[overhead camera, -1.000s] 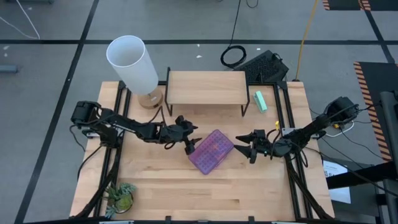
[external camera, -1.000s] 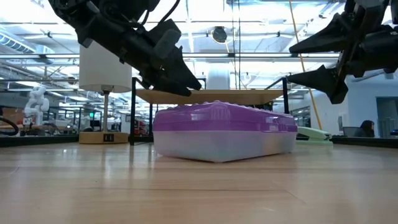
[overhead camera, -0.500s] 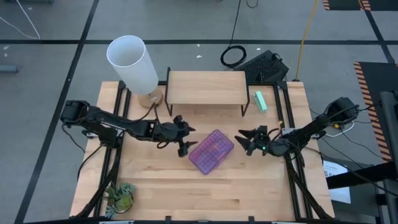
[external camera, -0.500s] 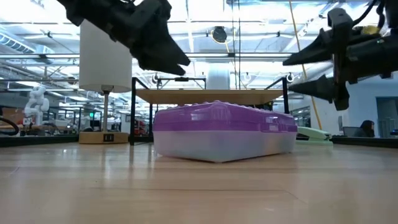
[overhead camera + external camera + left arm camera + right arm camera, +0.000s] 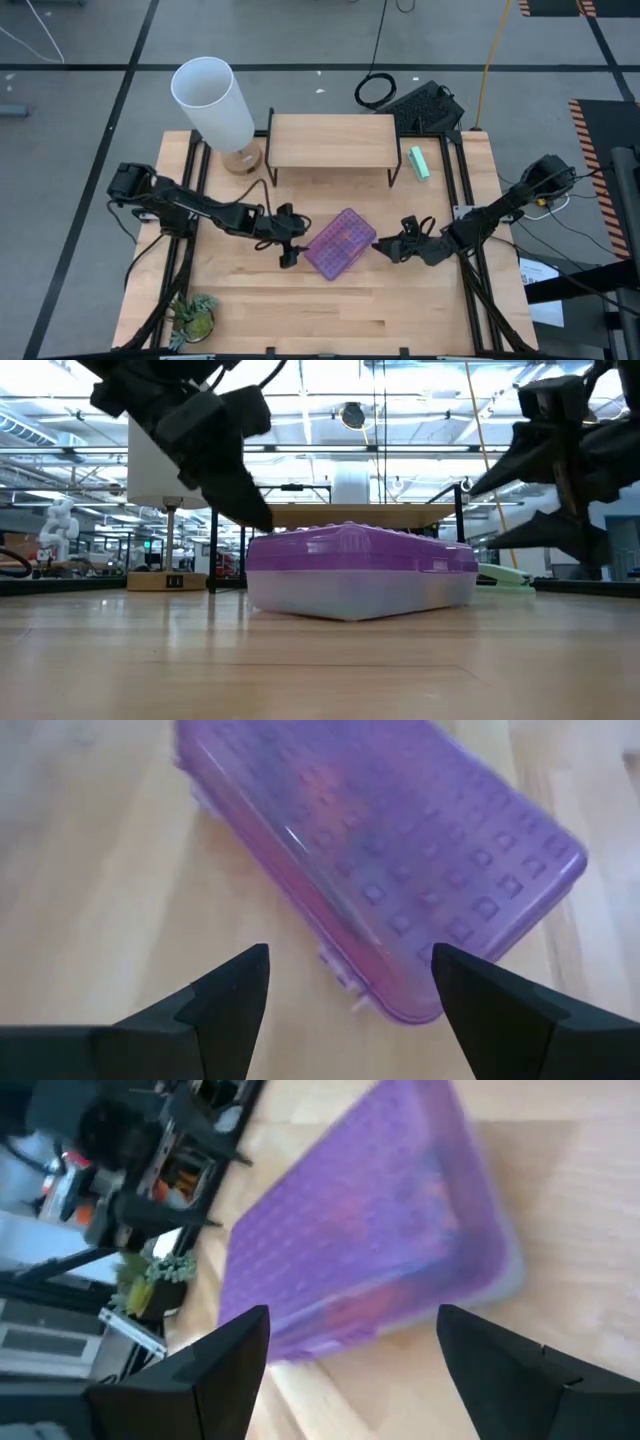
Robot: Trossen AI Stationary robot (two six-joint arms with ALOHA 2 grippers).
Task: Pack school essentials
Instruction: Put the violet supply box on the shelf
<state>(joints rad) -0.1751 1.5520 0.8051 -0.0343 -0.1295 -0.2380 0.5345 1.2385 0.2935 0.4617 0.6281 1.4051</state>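
Two claws flank purple case (image 5: 340,243), lid shut, mid-table (image 5: 250,300), skewed; left claw (image 5: 289,250) beside its left end, right claw (image 5: 390,247) off right end; neither touching.
Low view: case rigid, glossy lid over frosted base, rounded corners; likely light, slippery.
Left wrist view: claw spread wide; lid dimpled in grid; small latch tabs on long edge.
Right wrist view: claw wide; best grip likely across short width.

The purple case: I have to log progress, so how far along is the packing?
Looks unfinished: the purple case lies shut on the table, with a green stapler loose beside the shelf; the case's contents are too blurred to name. In hand: nothing; the left gripper and right gripper are both open, flanking the case. Left: probably more handling of the case, though that is a guess.
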